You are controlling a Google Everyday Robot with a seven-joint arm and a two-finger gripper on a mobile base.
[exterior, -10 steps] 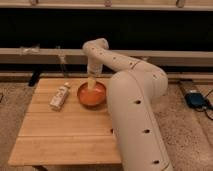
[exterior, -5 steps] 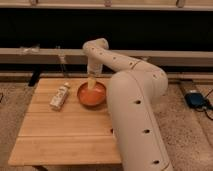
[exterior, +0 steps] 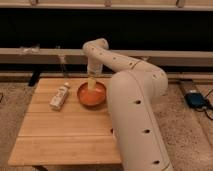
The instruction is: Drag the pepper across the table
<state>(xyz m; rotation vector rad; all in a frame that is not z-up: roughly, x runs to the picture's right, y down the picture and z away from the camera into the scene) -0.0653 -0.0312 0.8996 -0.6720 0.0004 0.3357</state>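
Note:
The pepper does not show in the camera view; it is hidden or out of sight. The light wooden plank table (exterior: 70,131) fills the lower left. My white arm reaches from the lower right over the table's far side. My gripper (exterior: 92,81) points straight down over the far part of the round orange-red bowl (exterior: 93,98), its pale tips well above the bowl's rim. The gripper stands open, and I see nothing held in it.
A white bottle (exterior: 60,96) lies on its side left of the bowl. A long low ledge and a dark wall run behind the table. A blue object (exterior: 196,100) lies on the speckled floor at the right.

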